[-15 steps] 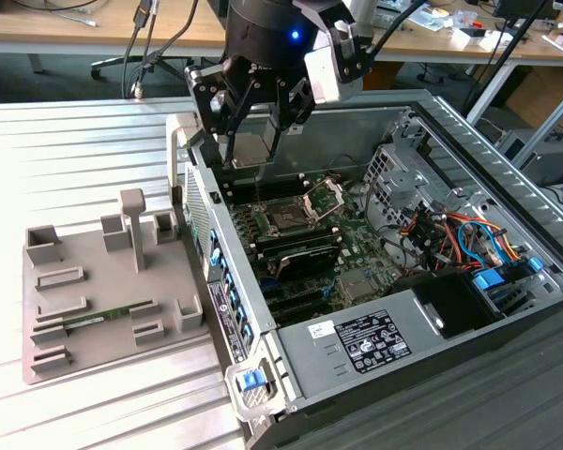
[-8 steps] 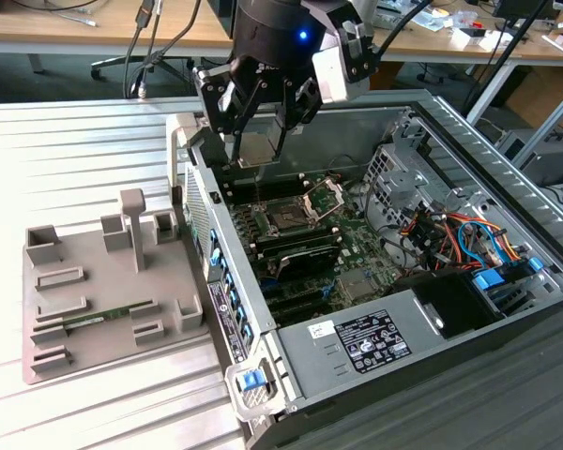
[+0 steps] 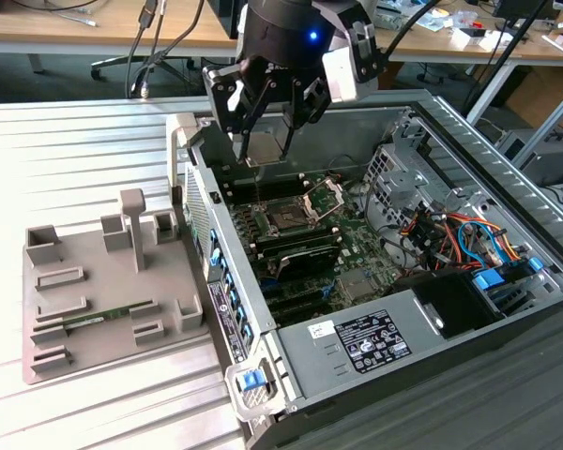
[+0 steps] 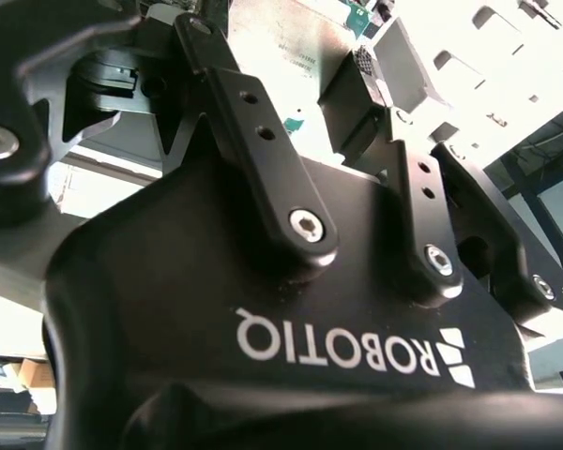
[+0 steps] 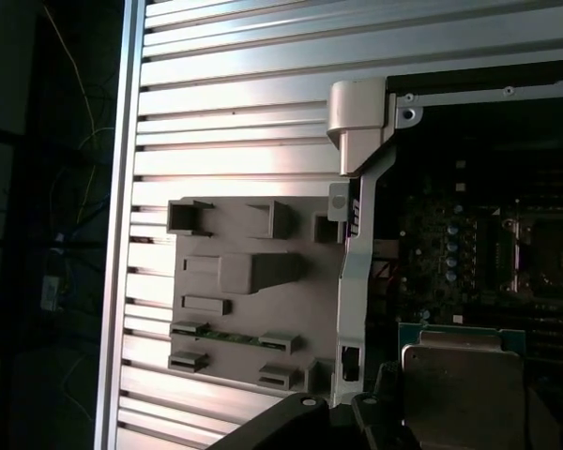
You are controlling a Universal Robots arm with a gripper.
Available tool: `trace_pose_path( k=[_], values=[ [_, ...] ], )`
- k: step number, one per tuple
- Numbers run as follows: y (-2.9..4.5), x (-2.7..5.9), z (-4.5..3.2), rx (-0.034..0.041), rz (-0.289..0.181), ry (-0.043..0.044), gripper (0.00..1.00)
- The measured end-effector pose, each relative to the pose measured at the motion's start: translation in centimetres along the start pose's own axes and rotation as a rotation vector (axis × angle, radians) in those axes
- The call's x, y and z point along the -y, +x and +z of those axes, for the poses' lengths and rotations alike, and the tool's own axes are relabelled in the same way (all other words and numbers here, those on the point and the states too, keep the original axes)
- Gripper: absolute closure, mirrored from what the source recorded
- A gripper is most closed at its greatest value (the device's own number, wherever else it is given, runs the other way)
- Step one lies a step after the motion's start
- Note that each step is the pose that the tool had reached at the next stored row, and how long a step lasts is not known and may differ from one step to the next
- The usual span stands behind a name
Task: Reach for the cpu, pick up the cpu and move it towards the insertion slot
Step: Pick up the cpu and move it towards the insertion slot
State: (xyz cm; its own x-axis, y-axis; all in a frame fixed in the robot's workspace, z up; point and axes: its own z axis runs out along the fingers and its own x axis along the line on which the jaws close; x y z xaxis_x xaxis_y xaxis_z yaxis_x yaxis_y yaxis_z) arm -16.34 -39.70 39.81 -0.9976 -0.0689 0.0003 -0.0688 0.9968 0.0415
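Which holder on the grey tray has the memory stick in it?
The long low one where the green memory stick lies flat, below the tall post in the exterior view; the other holders show only grey.

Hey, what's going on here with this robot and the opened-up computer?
A robot arm's gripper hangs over the open computer case, above the motherboard. In the first wrist view the cpu sits right at the jaws, apparently gripped between them and held clear of the board. The insertion slot lies below, its metal bracket swung open, and it looks empty. A grey parts tray beside the case holds a green memory stick.
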Motion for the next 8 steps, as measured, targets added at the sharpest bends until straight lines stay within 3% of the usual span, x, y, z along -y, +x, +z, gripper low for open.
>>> trace_pose_path(
  k=[8],
  values=[
    [-0.62, 0.04, 0.00, -0.0001, 0.000, 0.0000, 0.45]
  ],
)
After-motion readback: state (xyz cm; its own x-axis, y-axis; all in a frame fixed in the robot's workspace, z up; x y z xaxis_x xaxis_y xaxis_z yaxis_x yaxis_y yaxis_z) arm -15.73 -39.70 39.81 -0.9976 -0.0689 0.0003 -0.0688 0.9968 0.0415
